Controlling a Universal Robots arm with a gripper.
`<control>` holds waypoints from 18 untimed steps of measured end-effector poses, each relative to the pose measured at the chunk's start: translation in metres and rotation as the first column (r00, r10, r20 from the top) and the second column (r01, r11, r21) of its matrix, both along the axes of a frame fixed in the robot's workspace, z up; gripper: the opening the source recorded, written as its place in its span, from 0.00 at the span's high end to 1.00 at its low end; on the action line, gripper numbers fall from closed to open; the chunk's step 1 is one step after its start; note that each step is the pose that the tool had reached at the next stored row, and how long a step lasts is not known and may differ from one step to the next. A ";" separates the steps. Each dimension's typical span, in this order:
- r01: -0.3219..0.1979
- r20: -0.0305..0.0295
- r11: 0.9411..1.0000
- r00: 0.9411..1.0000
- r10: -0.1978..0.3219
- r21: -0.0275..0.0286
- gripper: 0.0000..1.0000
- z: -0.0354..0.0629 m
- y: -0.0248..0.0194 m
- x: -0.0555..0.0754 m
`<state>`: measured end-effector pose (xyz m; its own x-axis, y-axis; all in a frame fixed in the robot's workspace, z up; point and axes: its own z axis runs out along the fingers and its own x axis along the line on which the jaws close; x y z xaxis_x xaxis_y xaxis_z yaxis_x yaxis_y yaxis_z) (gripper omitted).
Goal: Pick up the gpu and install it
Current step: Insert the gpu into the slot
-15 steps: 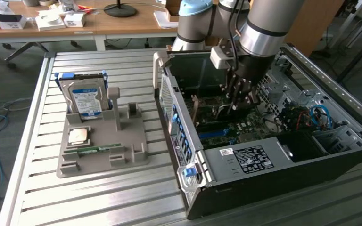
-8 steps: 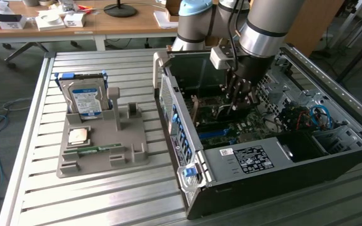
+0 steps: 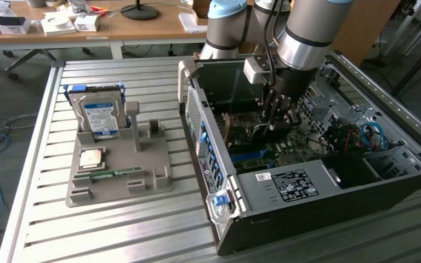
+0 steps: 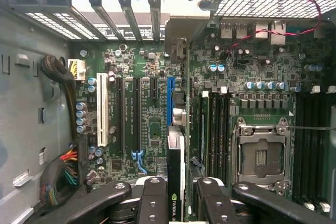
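**While clamped in the gripper, gpu stands edge-on inside the case**

As seen from the wrist view, the gpu (image 4: 175, 182) is a thin dark card viewed along its edge, with a green logo on it. The gripper (image 4: 181, 195) is closed on it, one of the black fingers (image 4: 152, 203) pressing on each side. The card runs in line with the blue slot (image 4: 170, 98) on the motherboard (image 4: 252, 77); I cannot tell whether it touches the slot.

- Computer case (image 3: 342, 181): lies open-side up and holds the motherboard, a white slot (image 4: 102, 108), the CPU socket (image 4: 261, 156) and blue cables (image 3: 371, 134). In the exterior view the gripper (image 3: 273, 123) reaches down into it.
- Grey holder (image 3: 152, 181): sits well apart on the exterior view's left, on the slatted table (image 3: 35, 164). It carries an upright hard drive (image 3: 101, 115), a square chip (image 3: 92, 159) and a narrow memory stick (image 3: 112, 173) lying flat
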<state>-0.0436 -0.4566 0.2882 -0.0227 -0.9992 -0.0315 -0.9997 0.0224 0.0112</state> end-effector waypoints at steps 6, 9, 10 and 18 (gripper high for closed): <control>0.000 0.000 1.000 1.000 0.000 0.000 0.74 -0.0016 0.0000 0.000; 0.000 0.000 1.000 1.000 0.000 0.000 0.74 -0.0025 0.0000 0.000; 0.000 0.000 1.000 1.000 0.000 0.000 0.74 -0.0029 0.0000 0.000; 0.000 0.000 1.000 1.000 0.000 0.000 0.74 -0.0060 0.0000 0.000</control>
<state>-0.0436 -0.4566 0.2822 -0.0227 -0.9993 -0.0311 -0.9997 0.0224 0.0113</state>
